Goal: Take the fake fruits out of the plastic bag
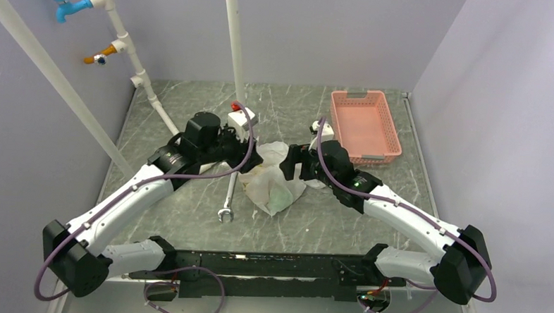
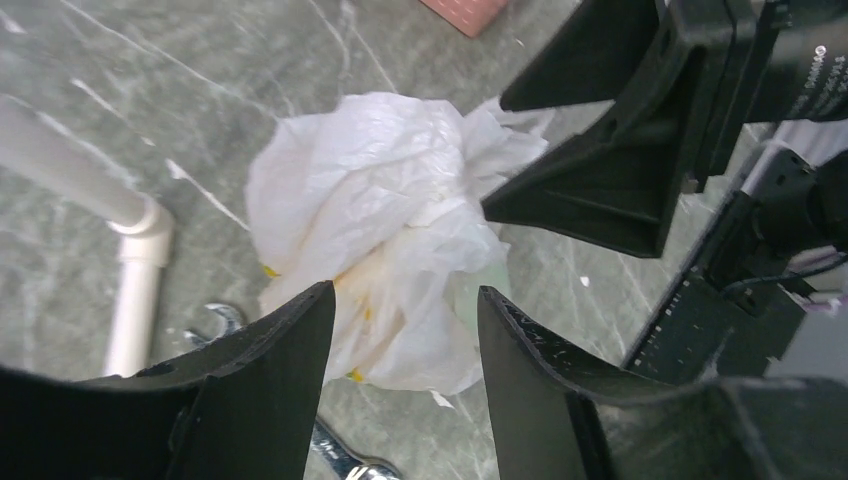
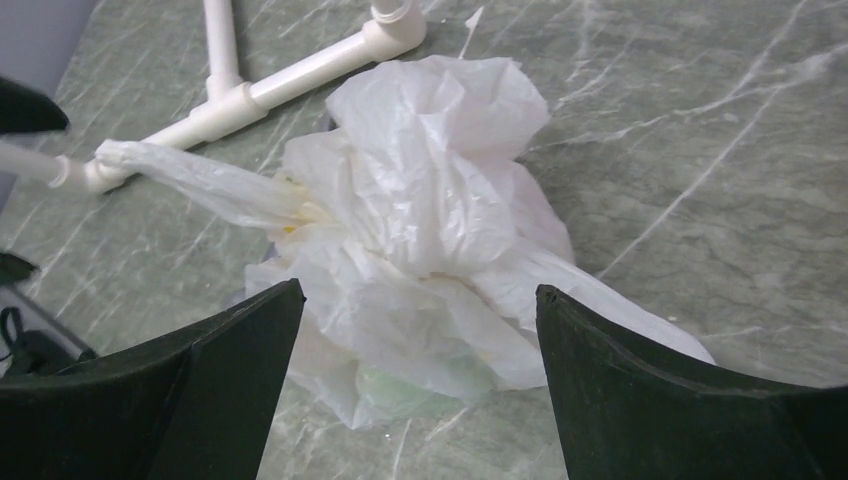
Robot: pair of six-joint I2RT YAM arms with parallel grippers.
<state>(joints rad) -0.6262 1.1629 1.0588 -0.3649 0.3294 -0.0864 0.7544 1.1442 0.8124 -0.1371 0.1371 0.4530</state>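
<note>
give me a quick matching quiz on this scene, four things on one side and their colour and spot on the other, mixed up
Things:
1. plastic bag
2. basket
3. wrench
4. tap

Colour and place:
a. silver, lying flat just left of the bag
b. blue, up on the pipe, far left
c. pink, far right
d. white, crumpled, centre

Pairs: 1-d, 2-c, 3-a, 4-b

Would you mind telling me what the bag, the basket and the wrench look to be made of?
Bag: thin translucent white plastic film, crinkled. Basket: likely rigid matte pink plastic, moulded slots. Wrench: probably bare metal, silvery sheen.
</note>
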